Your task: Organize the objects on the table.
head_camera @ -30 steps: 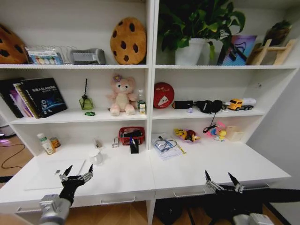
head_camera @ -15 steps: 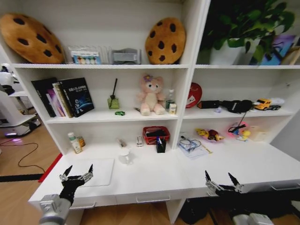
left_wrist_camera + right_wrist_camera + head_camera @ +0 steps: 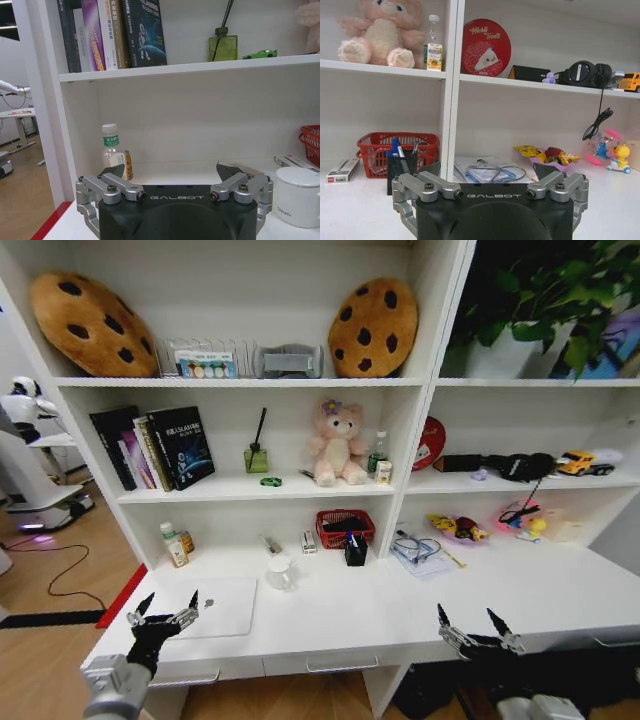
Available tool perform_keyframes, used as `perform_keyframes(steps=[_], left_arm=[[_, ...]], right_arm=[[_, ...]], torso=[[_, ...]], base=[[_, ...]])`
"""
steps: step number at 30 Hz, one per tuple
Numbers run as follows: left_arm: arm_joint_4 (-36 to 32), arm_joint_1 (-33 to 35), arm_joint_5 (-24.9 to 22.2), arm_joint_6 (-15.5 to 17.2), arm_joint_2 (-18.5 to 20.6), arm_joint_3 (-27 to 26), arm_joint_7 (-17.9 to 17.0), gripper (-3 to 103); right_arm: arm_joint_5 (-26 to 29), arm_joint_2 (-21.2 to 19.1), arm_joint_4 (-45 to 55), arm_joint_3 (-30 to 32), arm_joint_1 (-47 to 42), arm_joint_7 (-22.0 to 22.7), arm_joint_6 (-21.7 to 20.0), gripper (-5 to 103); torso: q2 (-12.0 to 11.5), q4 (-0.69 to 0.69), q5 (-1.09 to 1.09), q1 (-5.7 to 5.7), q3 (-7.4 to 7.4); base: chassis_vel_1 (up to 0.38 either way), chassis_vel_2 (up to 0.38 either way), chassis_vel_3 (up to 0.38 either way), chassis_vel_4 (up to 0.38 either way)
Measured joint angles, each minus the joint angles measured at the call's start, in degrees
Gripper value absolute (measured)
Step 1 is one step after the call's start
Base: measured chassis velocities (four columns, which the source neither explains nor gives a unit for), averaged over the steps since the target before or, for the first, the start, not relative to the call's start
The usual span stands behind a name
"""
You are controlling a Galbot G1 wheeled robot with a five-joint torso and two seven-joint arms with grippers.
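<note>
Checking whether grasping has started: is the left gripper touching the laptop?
Apart. In the head view the left gripper, fingers open, overlaps the left part of the laptop, but it hangs well above the desk.

Camera swings toward the robot's left; nothing on the worktop itself moves.

Compared with a second ago, the whole head view slides rightward: the silver laptop [image 3: 217, 606] now lies farther in from the frame edge, the pink teddy bear [image 3: 337, 443] sits near the middle, and the left cookie cushion [image 3: 82, 324] shows in full. The wood floor [image 3: 45, 640] and a white machine [image 3: 35, 455] beside the shelving come into sight, while the potted plant [image 3: 540, 300] is pushed to the right margin.
</note>
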Motion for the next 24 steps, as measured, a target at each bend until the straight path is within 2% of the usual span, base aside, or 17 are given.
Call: perform_keyframes(steps=[12, 13, 14, 17, 19, 24], left_arm=[[0.0, 0.0, 0.0, 0.0, 0.0, 0.0, 0.0, 100], [0.0, 0.0, 0.0, 0.0, 0.0, 0.0, 0.0, 100], [0.0, 0.0, 0.0, 0.0, 0.0, 0.0, 0.0, 100], [0.0, 0.0, 0.0, 0.0, 0.0, 0.0, 0.0, 100], [0.0, 0.0, 0.0, 0.0, 0.0, 0.0, 0.0, 100], [0.0, 0.0, 0.0, 0.0, 0.0, 0.0, 0.0, 100]], right_arm=[[0.0, 0.0, 0.0, 0.0, 0.0, 0.0, 0.0, 100], [0.0, 0.0, 0.0, 0.0, 0.0, 0.0, 0.0, 100], [0.0, 0.0, 0.0, 0.0, 0.0, 0.0, 0.0, 100], [0.0, 0.0, 0.0, 0.0, 0.0, 0.0, 0.0, 100], [0.0, 0.0, 0.0, 0.0, 0.0, 0.0, 0.0, 100], [0.0, 0.0, 0.0, 0.0, 0.0, 0.0, 0.0, 100]], torso=[[0.0, 0.02, -0.01, 0.01, 0.0], [0.0, 0.02, 0.08, 0.01, 0.0], [0.0, 0.02, 0.08, 0.01, 0.0], [0.0, 0.0, -0.06, 0.0, -0.01], [0.0, -0.02, -0.02, 0.0, -0.01], [0.0, 0.04, 0.02, 0.01, 0.0]], base=[[0.194, 0.218, -0.209, -0.201], [0.265, 0.237, -0.273, -0.252], [0.265, 0.237, -0.273, -0.252], [0.2, 0.258, -0.265, -0.231], [0.189, 0.165, -0.206, -0.191], [0.056, 0.041, -0.029, -0.036]])
